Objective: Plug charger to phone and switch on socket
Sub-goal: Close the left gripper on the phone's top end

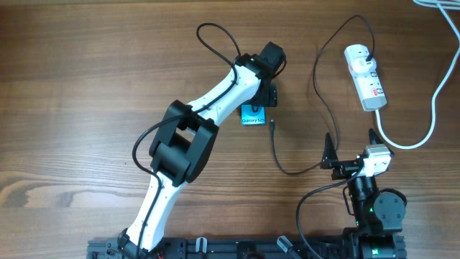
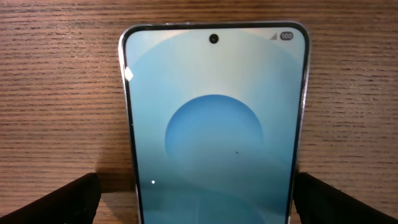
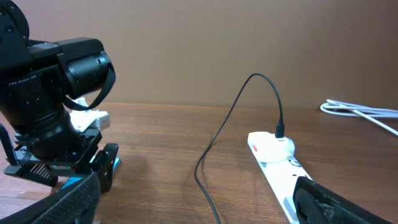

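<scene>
The phone [image 1: 253, 117] lies flat at the table's middle, its turquoise screen filling the left wrist view [image 2: 211, 124]. My left gripper [image 1: 259, 105] is open and straddles the phone, one finger on each side with a gap [image 2: 199, 205]. The charger cable [image 1: 320, 86] runs from a white adapter [image 1: 357, 54] on the socket [image 1: 368, 80]. Its plug tip [image 1: 273, 124] lies on the table just right of the phone. My right gripper [image 1: 350, 138] is open and empty above the cable's lower bend. In the right wrist view [image 3: 199, 211] the cable [image 3: 211, 155] and socket [image 3: 280, 171] lie ahead.
The socket's thick white cord [image 1: 431, 108] loops along the right edge of the table. The left arm [image 1: 208, 101] stretches diagonally across the middle of the table, and its wrist [image 3: 56, 93] stands at the left of the right wrist view.
</scene>
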### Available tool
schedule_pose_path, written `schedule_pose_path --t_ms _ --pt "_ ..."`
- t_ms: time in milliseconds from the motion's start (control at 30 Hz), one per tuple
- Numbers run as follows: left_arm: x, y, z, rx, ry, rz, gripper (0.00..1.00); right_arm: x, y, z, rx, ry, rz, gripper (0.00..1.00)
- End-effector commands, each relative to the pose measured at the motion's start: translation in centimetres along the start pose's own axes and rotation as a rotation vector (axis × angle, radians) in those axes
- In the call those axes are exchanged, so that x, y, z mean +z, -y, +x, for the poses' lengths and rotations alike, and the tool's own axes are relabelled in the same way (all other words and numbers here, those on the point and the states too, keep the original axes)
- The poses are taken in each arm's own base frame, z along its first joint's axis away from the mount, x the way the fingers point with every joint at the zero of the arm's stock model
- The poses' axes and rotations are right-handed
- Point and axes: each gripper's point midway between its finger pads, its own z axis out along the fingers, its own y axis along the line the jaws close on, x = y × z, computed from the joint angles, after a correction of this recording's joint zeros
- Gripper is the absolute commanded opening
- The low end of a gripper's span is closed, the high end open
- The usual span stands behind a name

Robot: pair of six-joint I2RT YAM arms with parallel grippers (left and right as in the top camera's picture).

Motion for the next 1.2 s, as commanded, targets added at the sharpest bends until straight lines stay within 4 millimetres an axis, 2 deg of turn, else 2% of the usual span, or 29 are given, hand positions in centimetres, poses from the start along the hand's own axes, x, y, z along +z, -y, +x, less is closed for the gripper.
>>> schedule_pose_path --t_ms 0,300,733,800,1167 --pt "2.16 0.24 1.46 0.028 -0.033 -0.036 0.99 -0.05 0.21 -0.23 0.004 0.011 0.013 1.00" --pt "2.20 0.22 1.21 0.022 -0.029 -0.029 0.93 -0.05 0.21 -0.23 0.004 0.011 0.013 1.00" --pt "2.20 0.16 1.19 0.020 -0.030 -0.029 0.79 -0.05 0.21 -0.23 0.004 0.011 0.013 1.00" --pt "2.20 0.17 1.18 0.020 -0.029 -0.029 0.74 -0.05 0.21 -0.23 0.004 0.011 0.013 1.00" --pt "2.20 0.17 1.18 0.020 -0.029 -0.029 0.77 -0.05 0.21 -0.22 0.005 0.011 0.013 1.00"
